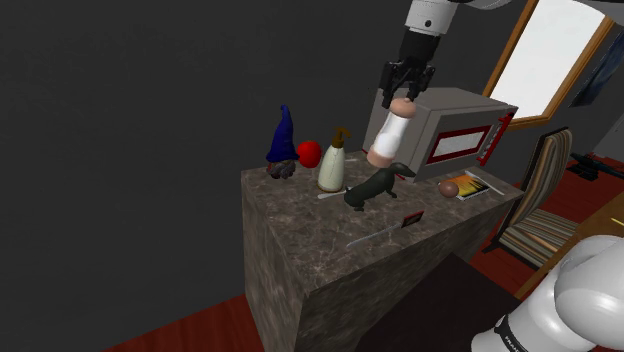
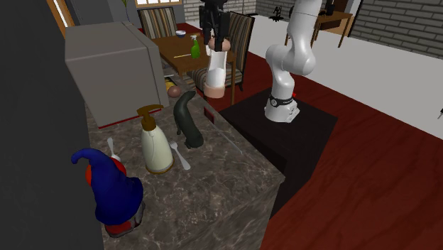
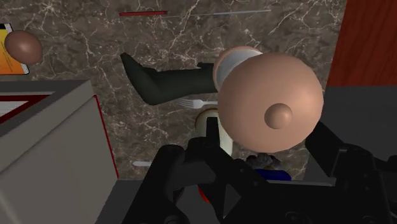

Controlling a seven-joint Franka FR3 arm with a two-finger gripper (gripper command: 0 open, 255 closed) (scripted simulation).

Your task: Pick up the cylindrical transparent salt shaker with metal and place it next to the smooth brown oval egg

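Basically mid-carry: pick looked done, place not yet.

- Marble counter (image 1: 300, 255) held all the clutter. Grey box oven (image 1: 452, 128) sat at its far end, on the shoulder view's right.
- White arm (image 2: 291, 53) reached over from the dark stand (image 2: 284, 131), w/ the gripper (image 1: 409, 82) high above the counter.
- Blue gnome (image 1: 283, 140), cream pump bottle (image 1: 333, 162) and dark dog figurine (image 1: 375, 187) stood in a loose row across the middle.
- Salt shaker (image 1: 388, 135) was drawn white w/ pinkish-tan ends. It hung tilted from the gripper, jaws clamped on its top cap, between pump bottle and oven and above the dog figurine. Base looked clear of the surface.
- Egg (image 1: 449, 188) was brown and lay on the counter in front of the oven, just beside an orange book (image 1: 472, 186). It was apart from the shaker, w/ the dog's head end between them in the shoulder view.

Next move, by judgement:
- Translate toward the egg, keeping enough height to pass over the dog and stay off the oven front.
- Level the shaker out before descent, since it was tilted and could tip on release.
- Set it down on bare marble near the egg w/o touching it. An egg would likely roll if nudged.
- Free space looked tight: oven behind, book on one side, so the dog side of the egg seemed the best slot.
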